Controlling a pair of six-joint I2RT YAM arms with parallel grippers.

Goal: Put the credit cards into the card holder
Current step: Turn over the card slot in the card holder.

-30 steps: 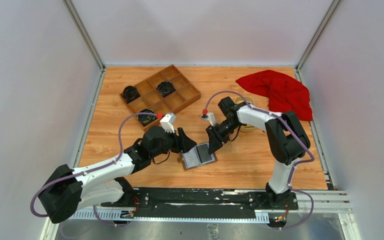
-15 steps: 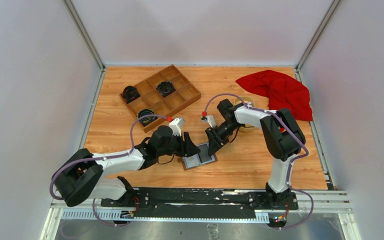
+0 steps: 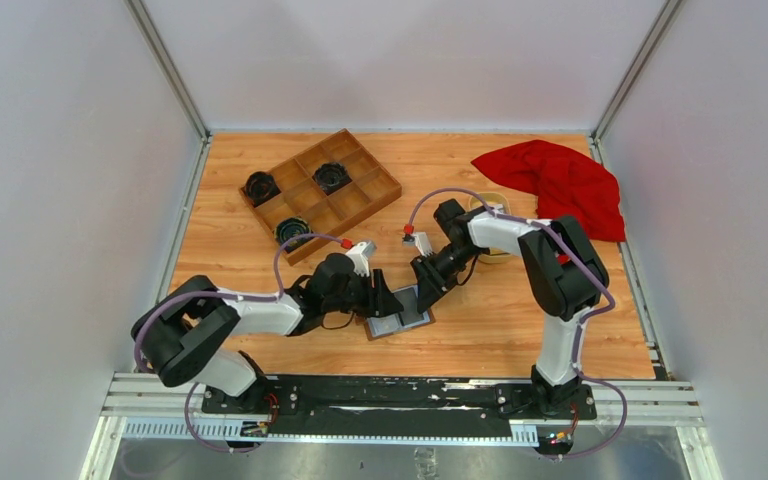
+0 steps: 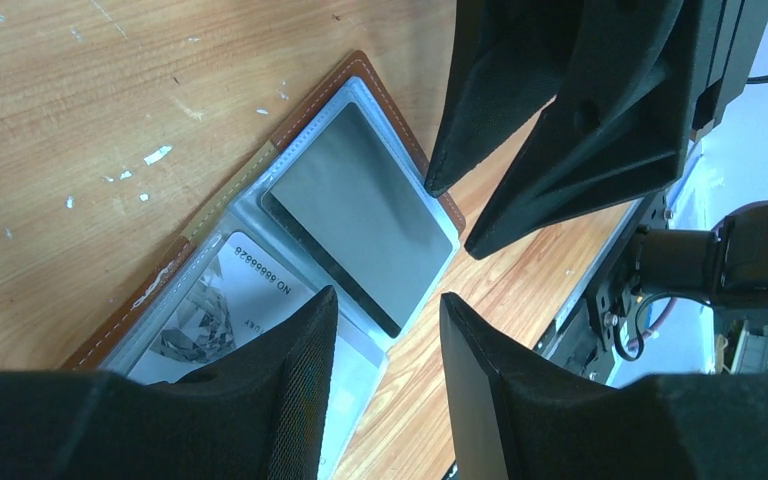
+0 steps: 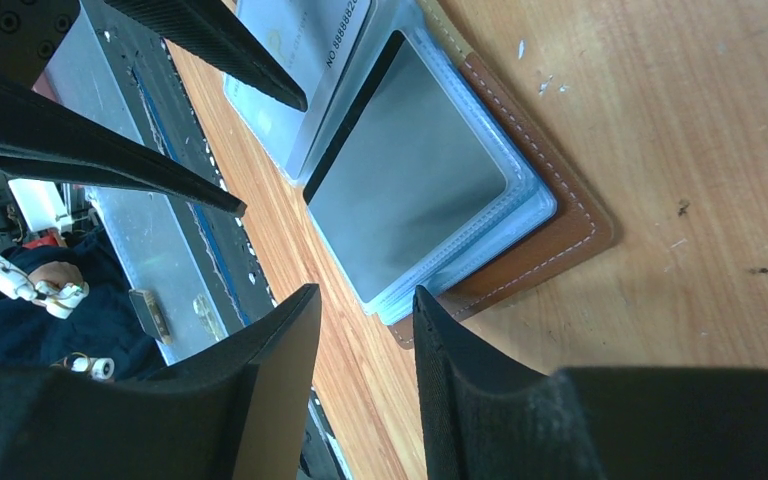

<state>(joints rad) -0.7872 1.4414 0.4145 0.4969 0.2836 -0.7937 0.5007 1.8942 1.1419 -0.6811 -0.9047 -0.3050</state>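
Note:
The brown card holder [image 3: 407,320] lies open on the table between both grippers. In the left wrist view its brown edge [image 4: 305,105] frames shiny pockets holding a dark card [image 4: 360,215] and a whitish printed card [image 4: 225,305]. My left gripper [image 4: 385,300] hovers over the holder's near corner, open by a narrow gap and empty. My right gripper [image 5: 365,295] is also open by a narrow gap and empty, at the holder's [image 5: 565,235] corner beside the dark card [image 5: 410,190]. The whitish card [image 5: 310,40] lies beyond. In the top view the left gripper [image 3: 388,300] and right gripper [image 3: 426,287] face each other.
A wooden compartment tray [image 3: 365,195] with black round items stands at the back left. A red cloth [image 3: 560,185] lies at the back right. A yellowish dish [image 3: 488,203] is mostly hidden behind the right arm. A metal rail [image 3: 390,395] runs along the near edge.
My left arm has swung, and its gripper has moved right and down onto the open holder's left side. The right gripper has barely moved.

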